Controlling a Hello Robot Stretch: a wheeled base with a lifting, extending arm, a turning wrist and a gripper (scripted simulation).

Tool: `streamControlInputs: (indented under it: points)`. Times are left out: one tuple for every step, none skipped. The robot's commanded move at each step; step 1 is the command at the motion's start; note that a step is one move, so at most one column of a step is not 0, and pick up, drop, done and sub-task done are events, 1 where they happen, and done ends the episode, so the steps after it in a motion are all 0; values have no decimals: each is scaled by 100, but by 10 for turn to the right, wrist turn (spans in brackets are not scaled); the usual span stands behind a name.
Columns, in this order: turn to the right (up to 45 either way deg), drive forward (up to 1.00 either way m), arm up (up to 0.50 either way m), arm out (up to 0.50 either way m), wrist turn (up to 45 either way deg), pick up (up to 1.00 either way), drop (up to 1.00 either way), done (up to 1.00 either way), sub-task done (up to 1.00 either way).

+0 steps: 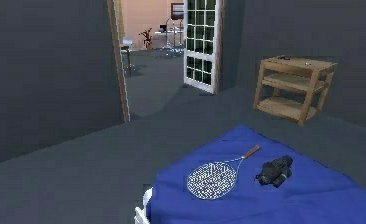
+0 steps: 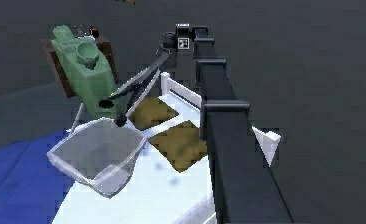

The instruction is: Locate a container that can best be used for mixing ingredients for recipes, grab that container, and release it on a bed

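A see-through grey bowl [image 2: 95, 160] hangs tilted at the far end of my gripper [image 2: 118, 110], clear of the bed [image 2: 21, 172] below it, so the gripper holds the bowl. The dark arm [image 2: 231, 130] rises from the arm side view's bottom edge, and the thin fingers [image 2: 141, 80] slant down to the left toward the bowl's rim. The bed has a blue cover and a white sheet, with two brown pillows [image 2: 179, 145] right of the bowl. In the forward view the blue bed [image 1: 311, 195] takes up the lower right.
A racket [image 1: 215, 177] and a dark lumpy object [image 1: 275, 172] lie on the blue cover. A wooden side table [image 1: 294, 87] stands against the right wall. A doorway with a white glazed door [image 1: 202, 45] opens ahead. A green watering can [image 2: 86, 68] sits beyond the bed.
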Motion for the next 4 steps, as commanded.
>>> streamControlInputs:
  points:
    - [0,0,0,0,390,0,0,0,0]
    - [0,0,-26,0,0,0,0,0,0]
    - [0,0,-32,0,0,0,0,0,0]
    - [0,0,0,0,0,0,100,0,0]
